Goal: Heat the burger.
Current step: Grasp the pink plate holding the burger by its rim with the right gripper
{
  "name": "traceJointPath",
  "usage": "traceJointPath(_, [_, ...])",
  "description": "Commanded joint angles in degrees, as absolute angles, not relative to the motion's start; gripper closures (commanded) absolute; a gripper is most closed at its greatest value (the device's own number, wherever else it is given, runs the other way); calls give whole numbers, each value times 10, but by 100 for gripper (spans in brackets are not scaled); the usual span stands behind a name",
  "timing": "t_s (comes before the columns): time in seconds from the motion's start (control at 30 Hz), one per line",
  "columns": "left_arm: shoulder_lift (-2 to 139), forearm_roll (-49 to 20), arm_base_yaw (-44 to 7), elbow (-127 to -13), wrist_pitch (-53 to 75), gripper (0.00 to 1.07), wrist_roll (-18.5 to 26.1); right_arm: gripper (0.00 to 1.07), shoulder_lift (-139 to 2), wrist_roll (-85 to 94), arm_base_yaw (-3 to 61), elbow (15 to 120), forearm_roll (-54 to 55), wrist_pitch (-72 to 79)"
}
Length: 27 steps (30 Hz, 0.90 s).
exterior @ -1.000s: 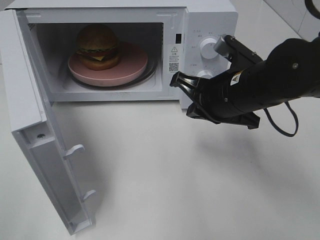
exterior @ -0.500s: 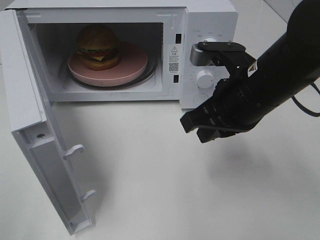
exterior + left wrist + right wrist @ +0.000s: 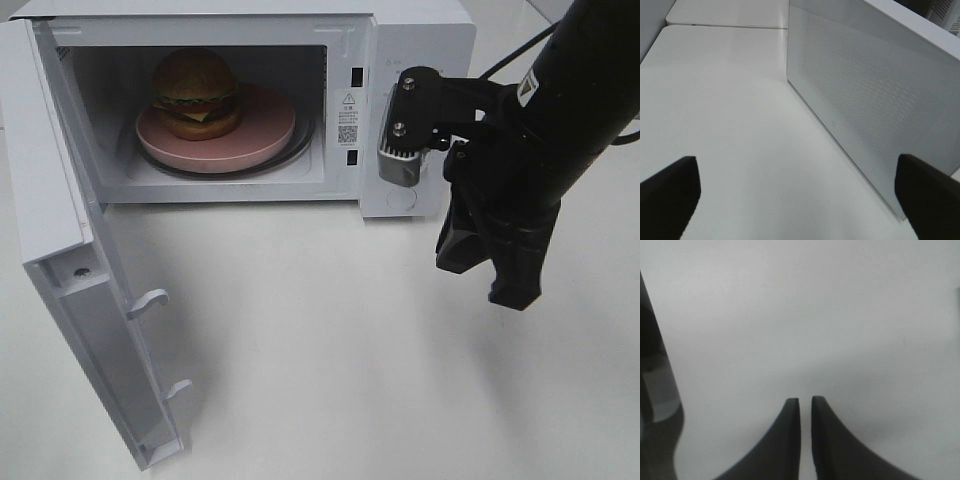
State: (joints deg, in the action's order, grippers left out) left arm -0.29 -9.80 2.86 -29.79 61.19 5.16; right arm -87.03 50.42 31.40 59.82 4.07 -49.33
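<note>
- Exterior high view: the burger (image 3: 196,92) sits on a pink plate (image 3: 262,128) inside the microwave (image 3: 415,40), toward the left of the cavity, and the door (image 3: 70,300) stands wide open, hinged on the left.
- The step in hand, as I judge it, is shutting that door; a push on its outer face near the free edge, swung round in an arc, should latch it without shoving the oven along the table (image 3: 330,350).
- The left gripper (image 3: 800,200) faces the door's perforated outer panel with its fingers (image 3: 670,192) spread wide and empty, so it seems well placed to push.
- The right gripper (image 3: 497,262) hangs over bare table in front of the control panel, holding nothing; its fingers (image 3: 790,440) are nearly together, only a thin slit between them.
- The burger has a shiny golden-brown domed bun, a green lettuce frill, a dark patty and yellow cheese, and stands upright and intact.
</note>
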Motion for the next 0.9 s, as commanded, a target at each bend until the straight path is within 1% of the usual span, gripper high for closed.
traceJointPath(0.03, [-5, -103, 30, -297, 613, 9, 49, 97, -867, 622, 315, 608, 17, -500])
traceJointPath(0.07, [-5, -103, 30, -297, 613, 9, 49, 97, -867, 622, 315, 608, 17, -500])
traceJointPath(0.13, [-5, -103, 30, -297, 613, 9, 49, 94, -867, 702, 315, 608, -9, -489])
traceJointPath(0.17, [-5, -103, 30, -297, 613, 9, 49, 94, -867, 702, 315, 608, -9, -489])
traceJointPath(0.2, [-5, -103, 30, -297, 613, 9, 49, 93, -867, 712, 315, 608, -16, -482])
traceJointPath(0.23, [-5, -103, 30, -297, 613, 9, 49, 89, -867, 715, 323, 608, -34, -466])
traceJointPath(0.27, [-5, -103, 30, -297, 613, 9, 49, 89, -867, 715, 323, 608, -34, -466])
traceJointPath(0.3, [-5, -103, 30, -297, 613, 9, 49, 85, -867, 713, 329, 608, -49, -457])
traceJointPath(0.33, [-5, -103, 30, -297, 613, 9, 49, 77, -867, 710, 344, 608, -73, -440])
traceJointPath(0.37, [-5, -103, 30, -297, 613, 9, 49, 77, -867, 710, 344, 608, -73, -440])
traceJointPath(0.4, [-5, -103, 30, -297, 613, 9, 49, 72, -867, 707, 350, 608, -87, -432])
traceJointPath(0.43, [-5, -103, 30, -297, 613, 9, 49, 60, -867, 693, 363, 608, -104, -406])
traceJointPath(0.47, [-5, -103, 30, -297, 613, 9, 49, 60, -867, 693, 363, 608, -104, -406])
traceJointPath(0.5, [-5, -103, 30, -297, 613, 9, 49, 55, -867, 685, 366, 608, -107, -395])
traceJointPath(0.53, [-5, -103, 30, -297, 613, 9, 49, 55, -867, 685, 366, 608, -107, -395])
traceJointPath(0.6, [-5, -103, 30, -297, 613, 9, 49, 29, -867, 646, 375, 608, -109, -347])
traceJointPath(0.63, [-5, -103, 30, -297, 613, 9, 49, 29, -867, 646, 375, 608, -109, -347])
traceJointPath(0.67, [-5, -103, 30, -297, 613, 9, 49, 22, -867, 641, 375, 608, -109, -340])
traceJointPath(0.7, [-5, -103, 30, -297, 613, 9, 49, 13, -867, 634, 375, 608, -110, -326])
traceJointPath(0.73, [-5, -103, 30, -297, 613, 9, 49, 13, -867, 634, 375, 608, -110, -326])
traceJointPath(0.77, [-5, -103, 30, -297, 613, 9, 49, 10, -867, 634, 375, 608, -112, -315])
traceJointPath(0.9, [-5, -103, 30, -297, 613, 9, 49, 10, -869, 634, 375, 608, -115, -288])
